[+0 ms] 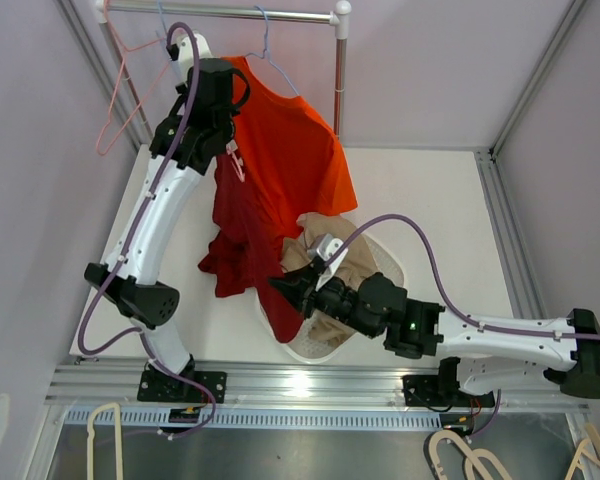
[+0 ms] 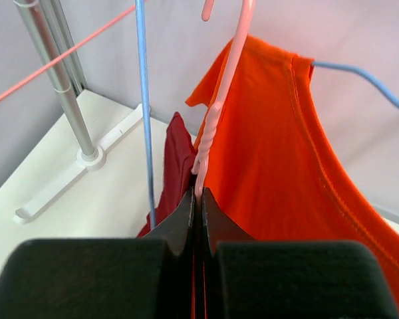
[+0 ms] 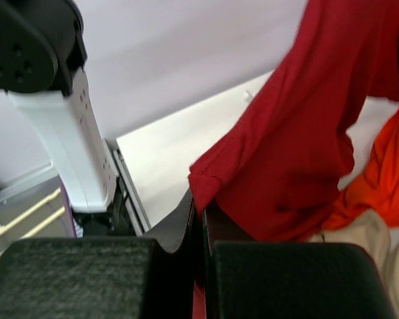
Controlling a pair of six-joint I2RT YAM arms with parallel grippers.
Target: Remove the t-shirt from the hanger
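Now left hand is pinching the thin twisted neck of the pink wire hanger. Right hand is pinching the soft dark red t-shirt hem, cloth draping above it. Smooth white desk is lying beyond both hands, pale walls enclosing.

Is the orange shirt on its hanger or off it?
On. The orange shirt hangs from the blue hanger, whose hook sits over the rail; blue wire pokes out of its shoulder in the left wrist view.
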